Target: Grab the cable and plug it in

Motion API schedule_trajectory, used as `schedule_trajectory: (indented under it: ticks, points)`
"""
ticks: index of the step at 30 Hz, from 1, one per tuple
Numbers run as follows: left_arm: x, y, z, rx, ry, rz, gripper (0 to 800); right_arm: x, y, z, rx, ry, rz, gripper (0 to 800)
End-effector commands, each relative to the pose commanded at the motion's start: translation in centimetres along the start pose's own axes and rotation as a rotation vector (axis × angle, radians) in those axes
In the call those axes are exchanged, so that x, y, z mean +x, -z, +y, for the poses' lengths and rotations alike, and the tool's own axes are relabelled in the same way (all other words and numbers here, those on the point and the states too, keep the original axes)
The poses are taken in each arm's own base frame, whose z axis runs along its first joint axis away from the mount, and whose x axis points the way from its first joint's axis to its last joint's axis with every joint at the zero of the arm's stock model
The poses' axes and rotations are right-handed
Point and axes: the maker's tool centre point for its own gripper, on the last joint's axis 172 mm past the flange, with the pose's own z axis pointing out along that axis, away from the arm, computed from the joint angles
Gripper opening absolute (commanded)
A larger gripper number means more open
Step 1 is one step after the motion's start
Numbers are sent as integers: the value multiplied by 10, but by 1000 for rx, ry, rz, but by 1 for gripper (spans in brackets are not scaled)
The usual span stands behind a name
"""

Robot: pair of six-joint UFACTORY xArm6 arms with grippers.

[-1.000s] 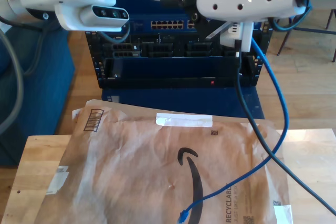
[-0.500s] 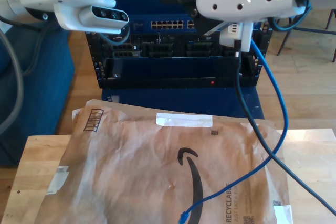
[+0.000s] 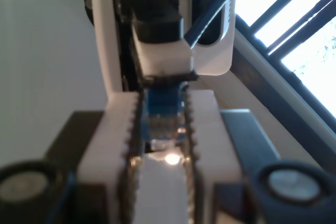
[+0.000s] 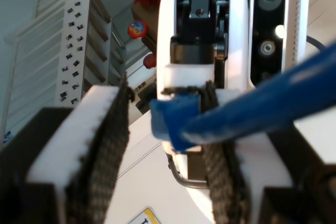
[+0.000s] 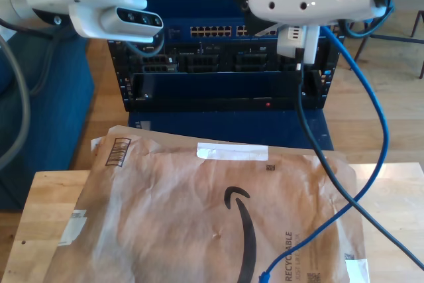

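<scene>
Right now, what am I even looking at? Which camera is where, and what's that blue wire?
You see two robot arms; I speak as the robot. The wide picture comes from a camera off the arms. It shows a brown paper mailer lying on a wooden table, with a dark equipment rack behind.

The two close-ups come from cameras on my grippers. My first gripper is shut on the blue cable's plug. My second gripper has the blue cable lying between its pads, which stand apart. The cable's other end trails down onto the mailer.
</scene>
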Motion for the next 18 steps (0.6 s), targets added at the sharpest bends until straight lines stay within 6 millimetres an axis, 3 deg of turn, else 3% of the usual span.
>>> schedule_trajectory:
  ticks: [14,18]
  points:
    - [3,4,5,0,60,-14,6,2,-2,3,-5,-2,2,226]
    - [2,4,4,1,59,-14,9,2,-2,3,-5,-8,1,78]
